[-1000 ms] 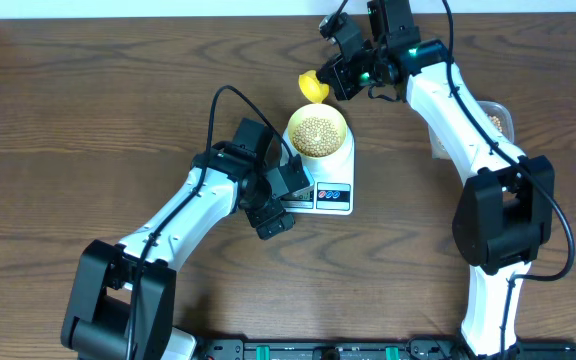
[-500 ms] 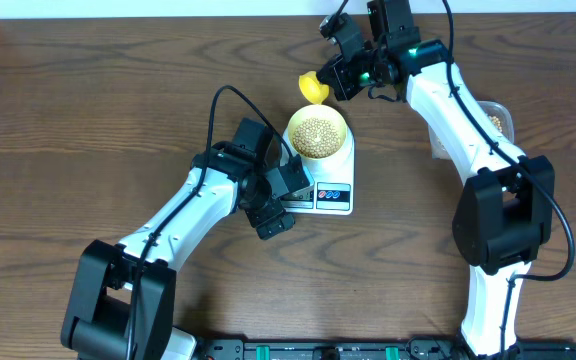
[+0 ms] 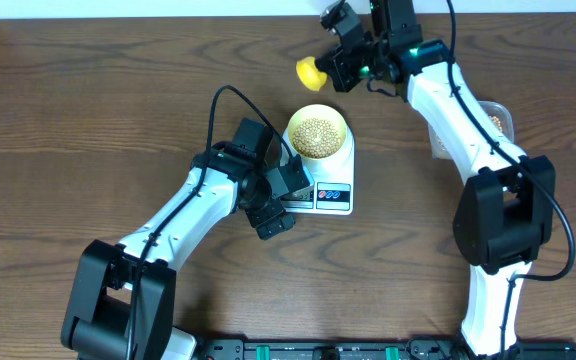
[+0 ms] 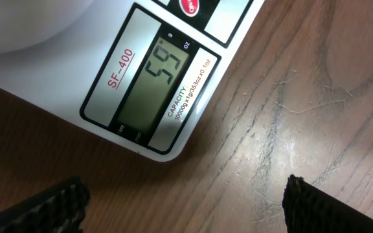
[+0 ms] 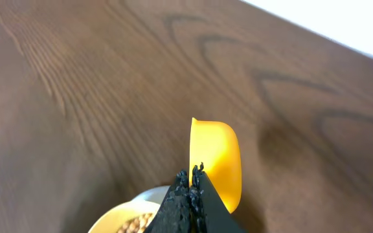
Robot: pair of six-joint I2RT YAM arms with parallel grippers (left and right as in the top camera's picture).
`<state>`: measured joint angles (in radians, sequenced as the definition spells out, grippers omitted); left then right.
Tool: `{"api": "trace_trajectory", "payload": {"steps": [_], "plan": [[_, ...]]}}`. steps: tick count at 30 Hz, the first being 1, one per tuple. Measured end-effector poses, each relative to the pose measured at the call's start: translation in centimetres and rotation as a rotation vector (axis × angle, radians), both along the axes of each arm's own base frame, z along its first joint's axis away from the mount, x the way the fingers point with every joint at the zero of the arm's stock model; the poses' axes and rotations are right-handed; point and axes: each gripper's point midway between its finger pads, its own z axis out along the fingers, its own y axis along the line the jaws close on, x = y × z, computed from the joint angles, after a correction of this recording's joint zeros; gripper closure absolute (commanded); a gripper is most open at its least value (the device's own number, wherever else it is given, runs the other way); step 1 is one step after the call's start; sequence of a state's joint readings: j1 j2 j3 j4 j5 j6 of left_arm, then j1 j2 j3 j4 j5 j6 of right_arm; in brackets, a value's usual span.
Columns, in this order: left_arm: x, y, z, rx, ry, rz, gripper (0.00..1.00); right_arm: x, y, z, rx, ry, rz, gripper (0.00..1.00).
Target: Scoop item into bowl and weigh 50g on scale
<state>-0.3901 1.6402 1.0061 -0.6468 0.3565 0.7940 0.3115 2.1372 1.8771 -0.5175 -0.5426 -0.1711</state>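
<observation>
Hovering empty with its jaws spread as wide as they go, the left end effector is parked just beside the front edge of the white rectangular digital kitchen scale. This is apparently done so that its wrist camera stays on the small grey LCD display. A two-digit figure that looks like 59 is shown there, directly ahead of it.

Just beyond that end effector, the small round pale yellow-green bowl is seated on the scale's platform, so that its contents are weighed as they are added. The small round tan beans are heaped inside it, on the near side of the right end effector.

That end effector is clamped fully shut on the handle of the yellow plastic long-handled scoop. The cup is carried out to its side, clear of the bowl, probably so that nothing more drops in while the reading is judged. Whether anything lies in the cup cannot be told.

A clear rectangular plastic tub holding more beans is glimpsed behind the right arm, well apart from its end effector.

Counted on the brown wooden surface are one scale, one bowl, one scoop and one tub, with two end effectors. The beans are too many to count.
</observation>
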Motion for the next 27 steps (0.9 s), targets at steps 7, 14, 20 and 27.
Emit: {"api": "trace_trajectory", "payload": {"steps": [7,14,20,27], "plan": [[0.0,0.0,0.0,0.000,0.000,0.000,0.02,1.4,-1.8,0.5,0.011,-0.029,-0.041,0.99],[0.0,0.0,0.0,0.000,0.000,0.000,0.02,1.9,-2.9,0.5,0.013,-0.028,-0.062,0.99],[0.0,0.0,0.0,0.000,0.000,0.000,0.02,3.1,-3.5,2.0,0.033,-0.097,-0.077,0.99],[0.0,0.0,0.0,0.000,0.000,0.000,0.02,6.4,-6.4,8.4,0.100,-0.347,-0.136,0.99]]}}
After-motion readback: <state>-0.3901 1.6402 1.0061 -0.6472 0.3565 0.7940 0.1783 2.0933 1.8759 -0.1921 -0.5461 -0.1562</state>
